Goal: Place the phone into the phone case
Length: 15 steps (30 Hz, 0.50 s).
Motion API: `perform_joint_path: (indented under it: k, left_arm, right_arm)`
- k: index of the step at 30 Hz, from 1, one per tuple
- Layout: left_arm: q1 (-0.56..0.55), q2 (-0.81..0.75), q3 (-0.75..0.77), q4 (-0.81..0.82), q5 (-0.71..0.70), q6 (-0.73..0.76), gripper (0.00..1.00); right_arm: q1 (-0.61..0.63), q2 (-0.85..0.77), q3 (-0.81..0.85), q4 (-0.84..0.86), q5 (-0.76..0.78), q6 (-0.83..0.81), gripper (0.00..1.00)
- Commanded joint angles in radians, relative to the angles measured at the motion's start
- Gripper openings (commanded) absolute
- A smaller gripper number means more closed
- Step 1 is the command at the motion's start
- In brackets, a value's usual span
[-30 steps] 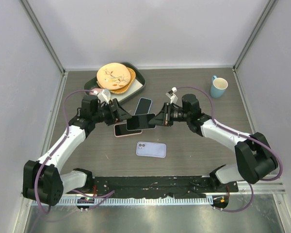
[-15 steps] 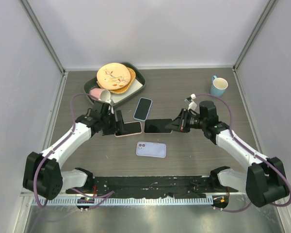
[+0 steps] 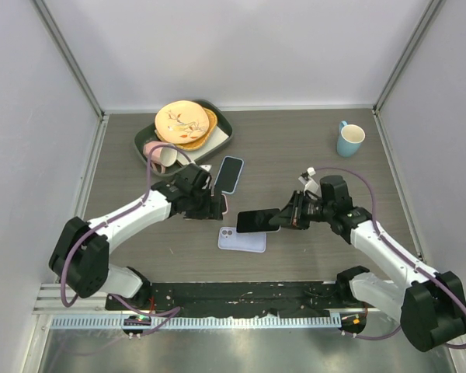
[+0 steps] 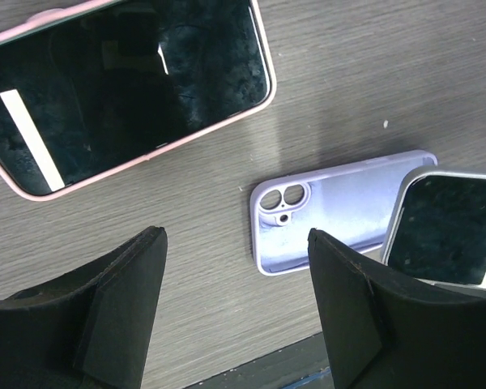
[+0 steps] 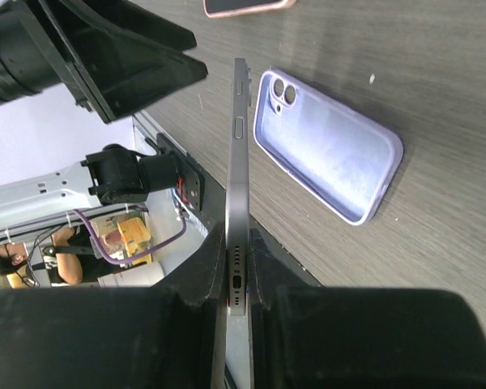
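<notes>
The lavender phone case (image 3: 242,240) lies open side up on the table near the front middle; it also shows in the left wrist view (image 4: 332,211) and the right wrist view (image 5: 328,146). My right gripper (image 3: 283,219) is shut on a black phone (image 3: 258,221) by its end and holds it above the case's right end, clear of it. The right wrist view shows the phone (image 5: 239,186) edge-on between the fingers (image 5: 202,275). My left gripper (image 3: 213,206) is open and empty, hovering just left of the case (image 4: 239,300).
A pink-cased phone (image 4: 130,89) lies under my left gripper. A blue-cased phone (image 3: 230,173) lies behind it. A dark tray (image 3: 224,132) with plates and a pink cup (image 3: 161,153) stands at the back left. A blue mug (image 3: 349,138) stands at the back right.
My right gripper carried the black phone toward the front, over the case. My left gripper stayed open and moved right, over the pink phone.
</notes>
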Motion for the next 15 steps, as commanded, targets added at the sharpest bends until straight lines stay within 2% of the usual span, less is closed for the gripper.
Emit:
perform_joint_path:
  k: [1, 8, 15]
  left_arm:
    - [0.003, -0.028, 0.032, 0.011, -0.053, 0.011, 0.74]
    - [0.003, -0.077, -0.013, 0.040, -0.016, 0.021, 0.74]
    - [0.003, -0.119, -0.056, 0.057, -0.016, 0.010, 0.74]
  right_arm:
    - [0.080, -0.034, -0.021, 0.069, 0.031, 0.078, 0.01]
    - [0.203, 0.025, -0.047, 0.273, 0.097, 0.181, 0.01]
    - [0.240, 0.143, 0.000, 0.290, 0.127, 0.151, 0.01]
